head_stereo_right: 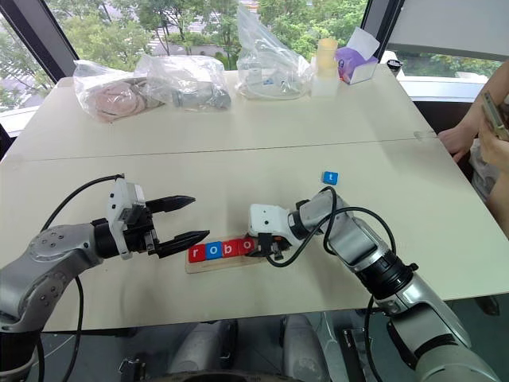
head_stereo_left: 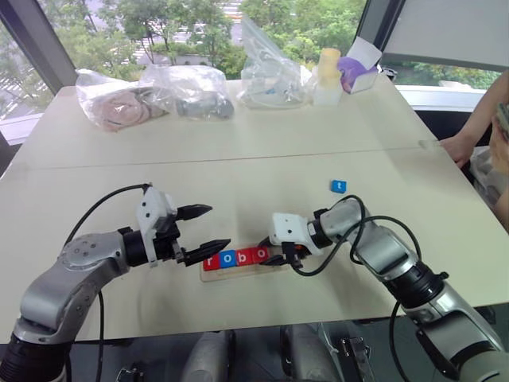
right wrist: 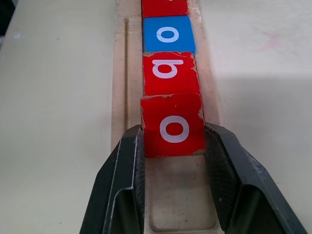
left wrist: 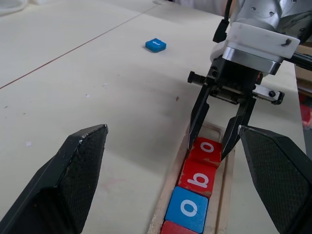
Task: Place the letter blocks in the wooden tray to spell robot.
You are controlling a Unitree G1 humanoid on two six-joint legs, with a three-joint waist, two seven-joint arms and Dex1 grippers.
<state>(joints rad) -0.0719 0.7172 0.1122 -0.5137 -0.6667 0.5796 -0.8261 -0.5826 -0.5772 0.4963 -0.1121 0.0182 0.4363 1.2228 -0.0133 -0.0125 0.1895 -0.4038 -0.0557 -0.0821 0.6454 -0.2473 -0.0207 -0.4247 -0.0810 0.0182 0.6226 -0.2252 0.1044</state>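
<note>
Tray (head_stereo_left: 274, 267) lengthwise left-right, letters upright

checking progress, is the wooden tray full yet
Not full. The wooden tray holds four blocks, r, o, b, o; its end slot is bare, and the blue t block lies outside.

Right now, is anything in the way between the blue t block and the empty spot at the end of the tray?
Nothing lies on the bare table between the blue t block and the wooden tray. But the right gripper is at that end, shut on the red o block, its fingers down over the free slot.
</note>
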